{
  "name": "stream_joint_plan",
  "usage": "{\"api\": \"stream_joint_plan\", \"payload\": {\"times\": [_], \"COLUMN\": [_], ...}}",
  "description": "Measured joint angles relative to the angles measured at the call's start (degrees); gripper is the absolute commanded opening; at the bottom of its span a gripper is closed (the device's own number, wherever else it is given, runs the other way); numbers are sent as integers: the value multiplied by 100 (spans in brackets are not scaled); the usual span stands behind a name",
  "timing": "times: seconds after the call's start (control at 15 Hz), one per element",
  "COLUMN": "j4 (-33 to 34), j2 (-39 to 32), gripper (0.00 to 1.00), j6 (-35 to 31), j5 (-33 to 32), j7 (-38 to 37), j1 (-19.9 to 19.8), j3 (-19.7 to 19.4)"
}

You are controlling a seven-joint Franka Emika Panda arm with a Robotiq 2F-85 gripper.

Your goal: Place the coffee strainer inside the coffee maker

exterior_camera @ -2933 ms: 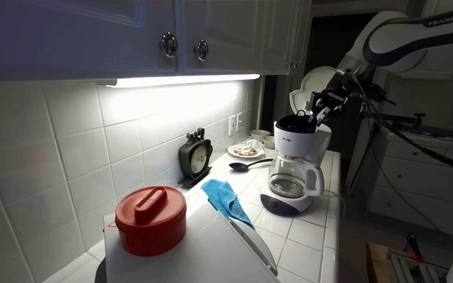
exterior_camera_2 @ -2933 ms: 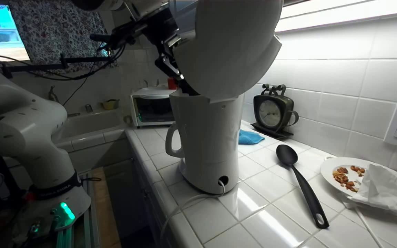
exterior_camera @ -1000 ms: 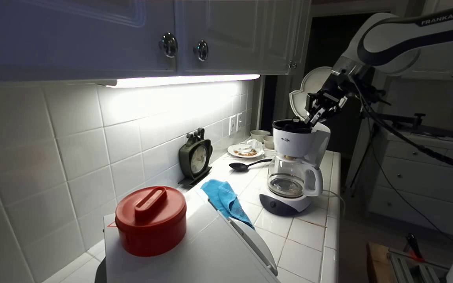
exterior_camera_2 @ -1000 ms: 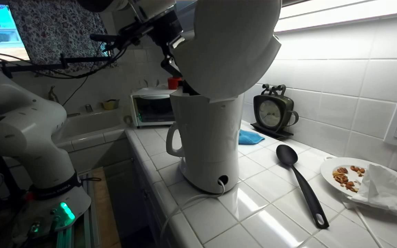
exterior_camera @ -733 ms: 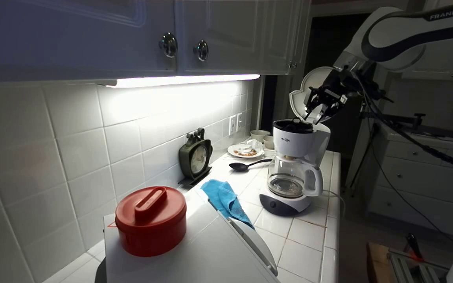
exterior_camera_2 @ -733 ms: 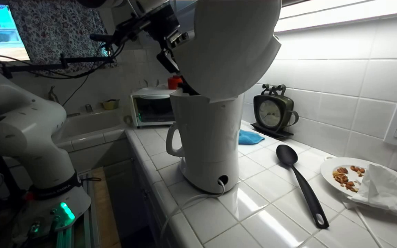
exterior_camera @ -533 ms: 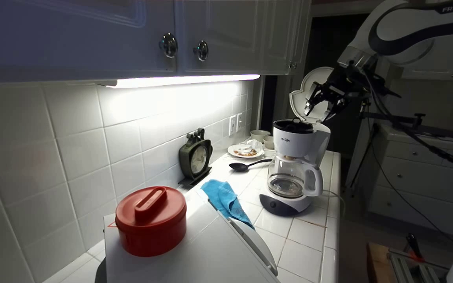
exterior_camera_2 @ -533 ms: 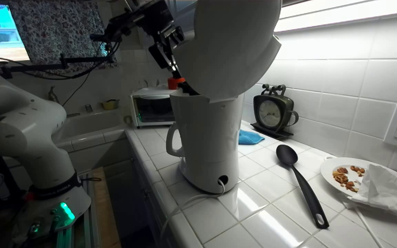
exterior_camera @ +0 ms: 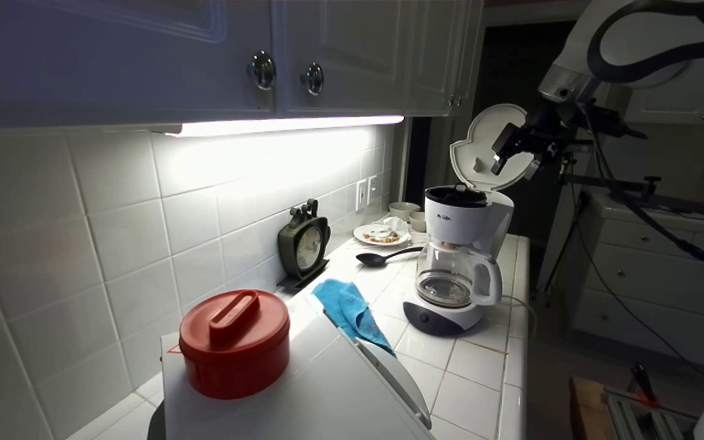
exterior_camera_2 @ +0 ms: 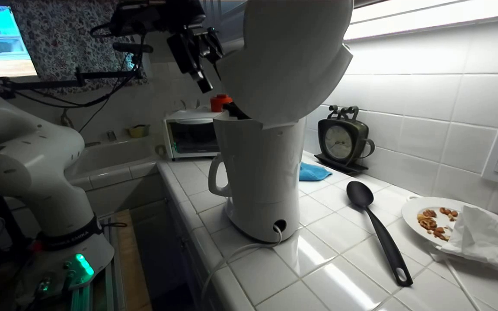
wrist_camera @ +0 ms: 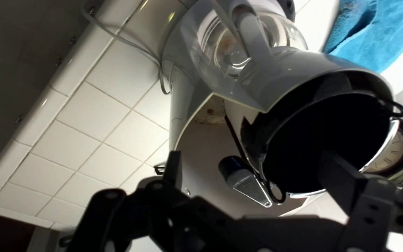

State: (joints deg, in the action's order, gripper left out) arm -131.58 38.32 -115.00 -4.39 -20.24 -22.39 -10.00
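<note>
I have my gripper [exterior_camera: 514,168] with its fingers wide apart, higher than the coffee strainer [wrist_camera: 322,134] and well apart from it, and this strainer sits inside the open top of the coffee maker [exterior_camera: 463,226], which stands near the edge of the tiled counter [exterior_camera: 471,379] on my side.
</note>
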Motion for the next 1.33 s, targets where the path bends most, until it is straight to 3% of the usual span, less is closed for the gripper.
{"api": "stream_joint_plan", "payload": {"times": [0.8,1.33], "j4": [148,-190], "j2": [503,725], "gripper": [100,100], "j6": [-20,-985], "j5": [-1720,-1951], "j7": [850,1303], "j1": [-137,-149], "j3": [50,-458]}}
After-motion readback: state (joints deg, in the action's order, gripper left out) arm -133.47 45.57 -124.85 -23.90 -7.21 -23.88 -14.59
